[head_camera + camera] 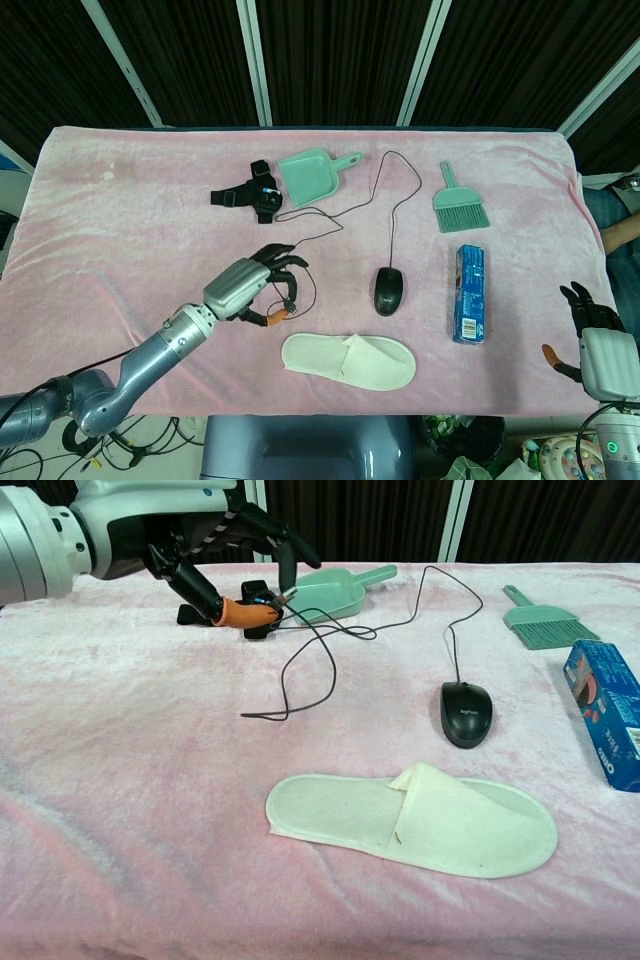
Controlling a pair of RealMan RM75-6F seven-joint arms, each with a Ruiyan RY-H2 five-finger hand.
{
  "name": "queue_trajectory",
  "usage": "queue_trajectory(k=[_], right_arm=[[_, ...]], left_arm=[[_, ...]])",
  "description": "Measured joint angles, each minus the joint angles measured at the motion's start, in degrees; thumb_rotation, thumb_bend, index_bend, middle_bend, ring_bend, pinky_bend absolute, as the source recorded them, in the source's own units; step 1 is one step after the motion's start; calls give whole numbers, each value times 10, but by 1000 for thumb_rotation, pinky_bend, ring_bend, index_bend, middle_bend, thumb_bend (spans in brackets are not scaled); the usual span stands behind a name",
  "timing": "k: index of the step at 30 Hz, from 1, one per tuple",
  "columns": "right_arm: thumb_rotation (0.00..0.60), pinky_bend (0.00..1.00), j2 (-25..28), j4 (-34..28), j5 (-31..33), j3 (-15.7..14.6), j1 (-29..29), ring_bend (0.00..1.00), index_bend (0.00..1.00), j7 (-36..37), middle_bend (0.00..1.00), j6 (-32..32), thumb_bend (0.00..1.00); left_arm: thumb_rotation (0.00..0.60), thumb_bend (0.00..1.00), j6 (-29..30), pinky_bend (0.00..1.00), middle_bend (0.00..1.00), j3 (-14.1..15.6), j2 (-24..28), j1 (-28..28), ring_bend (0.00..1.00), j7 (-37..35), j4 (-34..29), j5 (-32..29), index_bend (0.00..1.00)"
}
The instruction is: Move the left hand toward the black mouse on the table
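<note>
The black mouse (389, 291) (466, 713) lies right of the table's centre, above the white slipper's toe end. Its thin black cable (391, 210) (300, 670) runs up past the dustpan, then back down in a loop to my left hand (250, 289) (190, 540). That hand hovers above the cloth, left of the mouse and clearly apart from it. Its fingers are curled, and the cable's plug end is pinched at the fingertips. My right hand (601, 345) stays off the table's front right corner with its fingers spread, holding nothing.
A white slipper (348, 360) (410, 820) lies near the front edge, below the left hand and mouse. A green dustpan (310, 175) (325, 595) and a black strap (248, 196) sit at the back. A green brush (460, 206) and a blue box (470, 293) are on the right.
</note>
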Motion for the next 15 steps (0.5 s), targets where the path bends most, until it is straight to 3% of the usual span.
queue_trajectory(k=[15], right_arm=[[600, 191, 0, -1, 3, 1, 0, 228, 128, -2, 70, -1, 151]], left_arm=[[600, 421, -12, 0, 190, 25, 13, -9, 0, -111, -45, 69, 596]])
